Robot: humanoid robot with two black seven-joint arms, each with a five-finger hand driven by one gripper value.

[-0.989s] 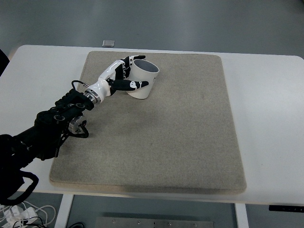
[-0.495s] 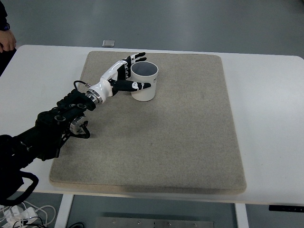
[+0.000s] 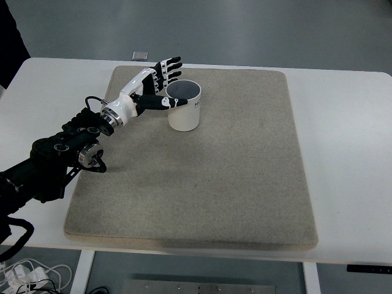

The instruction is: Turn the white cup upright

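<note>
Left arm: its upper part runs off the left edge. White cup: print near the rim is too small to read, and the inner floor lies in shadow. Cables at the lower left are cut off. A dark figure is cropped at the upper left corner.

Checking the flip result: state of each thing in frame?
white cup: upright on the mat, mouth up, not held
left hand: open, fingers spread, just left of the cup
mat: flat on the table
right hand: not in view
</note>
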